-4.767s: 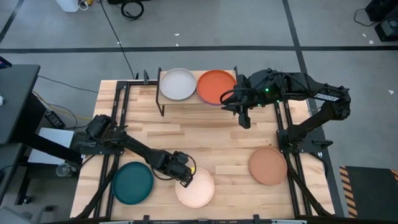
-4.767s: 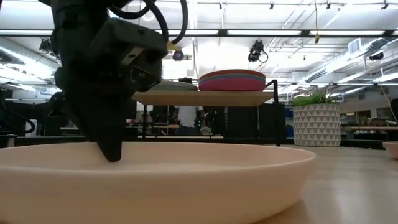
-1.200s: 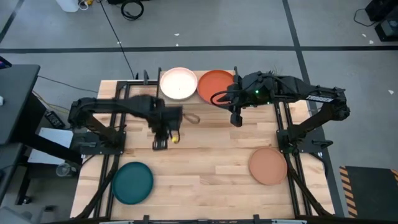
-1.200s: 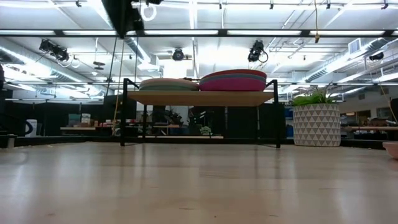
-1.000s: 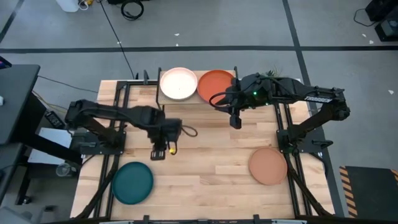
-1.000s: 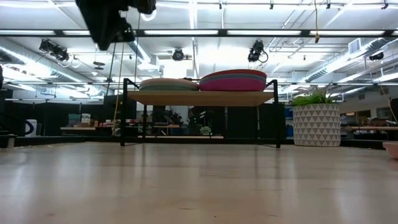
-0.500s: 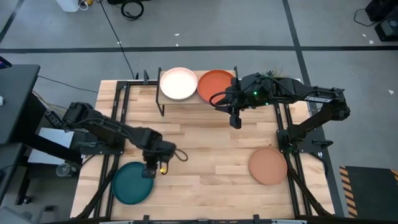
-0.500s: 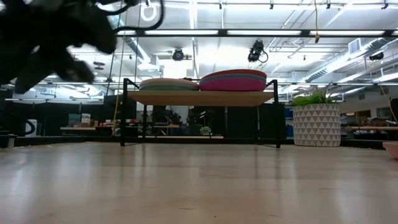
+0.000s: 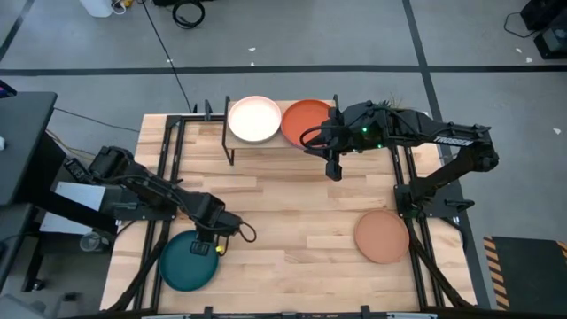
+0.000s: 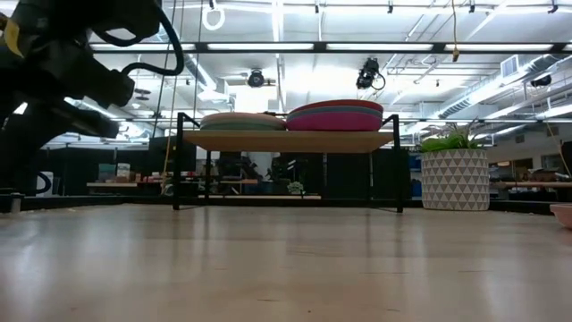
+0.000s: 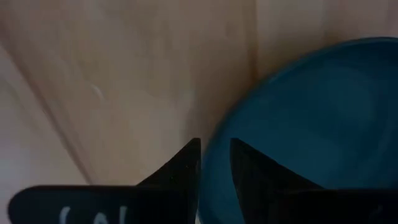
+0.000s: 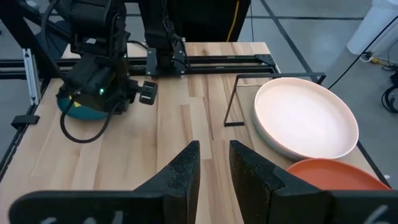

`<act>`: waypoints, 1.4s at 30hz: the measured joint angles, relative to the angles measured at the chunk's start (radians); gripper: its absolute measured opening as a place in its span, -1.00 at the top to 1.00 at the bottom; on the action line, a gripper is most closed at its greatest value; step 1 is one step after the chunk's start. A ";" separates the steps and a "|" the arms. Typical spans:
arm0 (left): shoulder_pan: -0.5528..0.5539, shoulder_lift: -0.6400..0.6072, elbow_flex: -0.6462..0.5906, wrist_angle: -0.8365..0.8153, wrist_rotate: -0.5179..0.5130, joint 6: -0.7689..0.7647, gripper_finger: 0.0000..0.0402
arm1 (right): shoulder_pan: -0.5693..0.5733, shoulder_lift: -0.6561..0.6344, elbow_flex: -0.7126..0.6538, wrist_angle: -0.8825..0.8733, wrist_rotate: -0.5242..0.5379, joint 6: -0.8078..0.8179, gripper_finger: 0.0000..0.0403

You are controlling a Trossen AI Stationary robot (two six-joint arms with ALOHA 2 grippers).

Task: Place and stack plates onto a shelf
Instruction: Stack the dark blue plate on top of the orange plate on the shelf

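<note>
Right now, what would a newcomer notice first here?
Two stacks of plates on the shelf at the table's far edge, a cream plate and an orange plate on top. Nearer, the left gripper hovers at the rim of a dark teal plate; a tan plate lies on the right.

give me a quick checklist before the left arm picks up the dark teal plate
1. Left claw over the far rim of the dark teal plate: ok.
2. Left claw fingers slightly apart, straddling the rim, nothing held: ok.
3. Rim fully between the fingers: cannot tell.
4. Room on the shelf, cream plate topping one stack, orange plate the other: ok.
5. Right claw clear, hovering empty in front of the shelf: ok.
6. Brown plate out of the path: ok.
</note>
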 joint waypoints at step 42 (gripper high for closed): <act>0.157 0.001 0.097 0.081 0.095 -0.208 0.93 | -0.016 0.000 0.000 0.000 0.003 -0.030 0.54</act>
